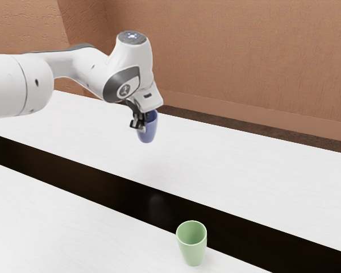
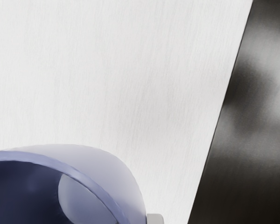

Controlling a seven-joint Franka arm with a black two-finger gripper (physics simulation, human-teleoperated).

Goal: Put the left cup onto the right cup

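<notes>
A blue cup [image 1: 149, 128] hangs in the air above the white table, tilted, with my black gripper [image 1: 138, 122] shut on its rim. In the wrist view the blue cup [image 2: 84, 186] looms large just under my hand, its dark inside and pale rim showing. A green cup [image 1: 191, 243] stands upright on the near white surface, toward the exterior view's lower right, well below and to the right of the gripper.
The white table [image 1: 244, 165] has a wide dark gap [image 1: 102, 182] running diagonally between its far and near parts; that dark gap [image 2: 252, 130] lies beside my hand in the wrist view. A brown wall [image 1: 244, 51] stands behind.
</notes>
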